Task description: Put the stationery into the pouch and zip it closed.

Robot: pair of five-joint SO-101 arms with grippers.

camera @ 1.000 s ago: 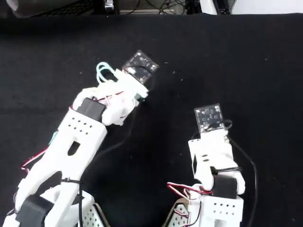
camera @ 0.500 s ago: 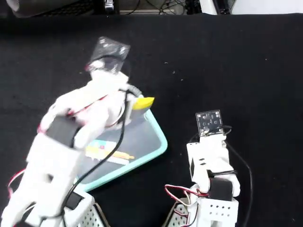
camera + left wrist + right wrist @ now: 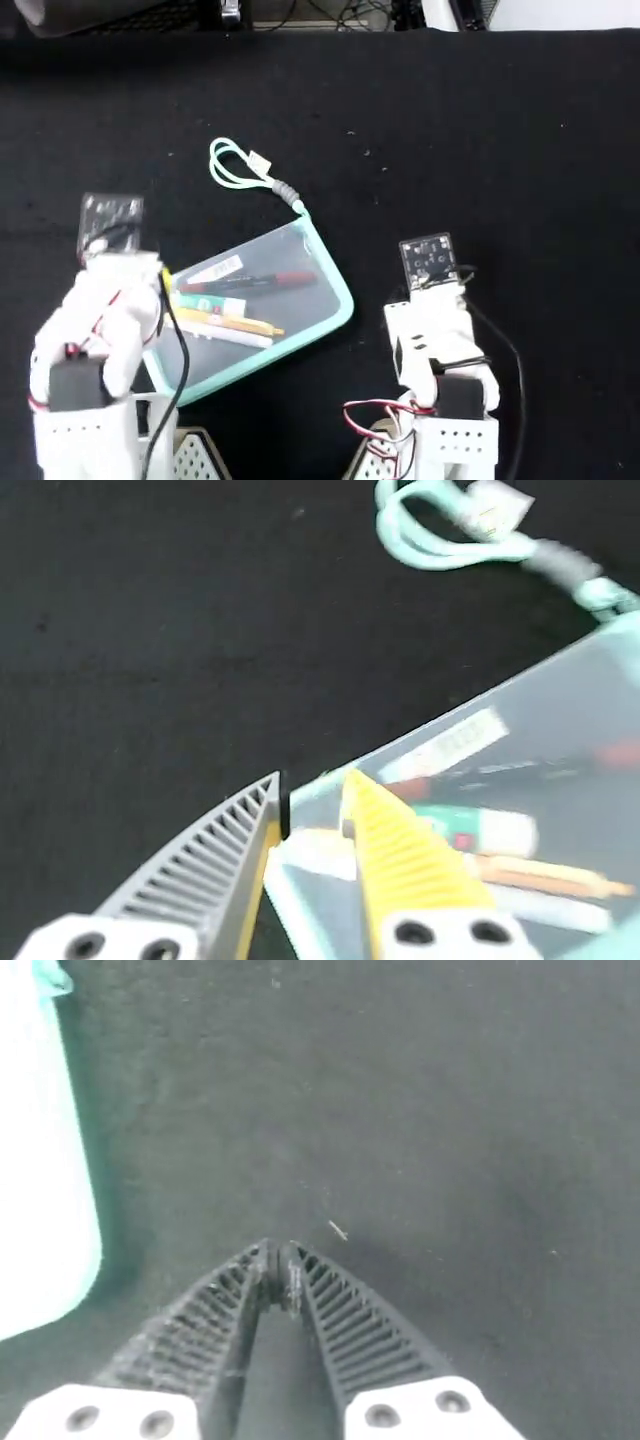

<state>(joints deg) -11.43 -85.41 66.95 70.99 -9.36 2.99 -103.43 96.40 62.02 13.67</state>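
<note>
Left gripper [image 3: 312, 785] fingers slightly parted, right gripper [image 3: 278, 1260] fingers pinched together, both empty; risk: if the pouch [image 3: 300, 255] zip is short of its end, pens [image 3: 255, 283] slip out.

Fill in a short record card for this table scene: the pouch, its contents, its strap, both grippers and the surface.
pouch: clear with teal edging, lying flat between the two arms
contents: red pen, yellow pen and more stationery, all inside
zip: cannot tell whether fully closed
strap: teal loop lying on the cloth at the pouch's far corner
left gripper: open, at one end of the pouch
right gripper: shut, empty, over bare cloth beside the pouch
table: black cloth
</note>
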